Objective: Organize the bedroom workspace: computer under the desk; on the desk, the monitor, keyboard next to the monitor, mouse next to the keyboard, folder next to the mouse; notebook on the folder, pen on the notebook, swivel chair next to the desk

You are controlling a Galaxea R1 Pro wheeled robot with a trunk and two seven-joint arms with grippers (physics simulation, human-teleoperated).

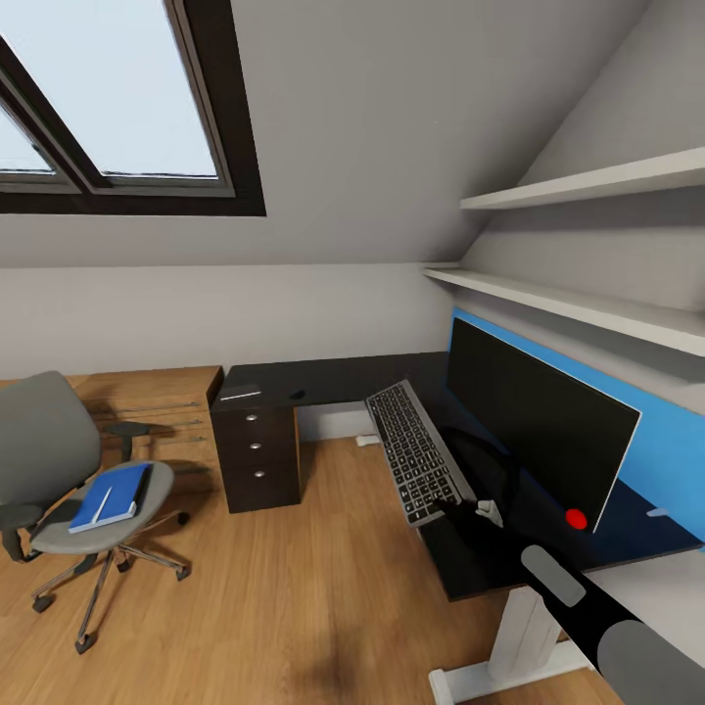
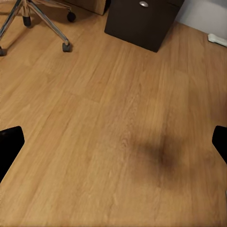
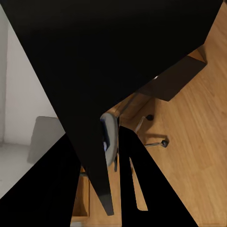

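Right jaws: my right gripper is clamped on the near end of the keyboard; the board is lifted and tilted, its far end raised above the desk, just in front of the monitor.
Left jaws: my left gripper hangs apart over bare wood floor, holding nothing; the finger tips show at the frame edges.
Grip risk: I hold the keyboard by one end only, so I judge it could swing or slip out if I move fast.
Collision risk: the raised end is close to the monitor; a careless turn could knock the screen.
Other task things: the blue folder lies on the seat of the swivel chair, well apart from the desk; something small and dark, perhaps the mouse, sits on the far desk wing near a thin pale object I take for the pen.
Hard to make out: the right wrist view is mostly black surface; whether notebook and folder are separate I cannot tell.
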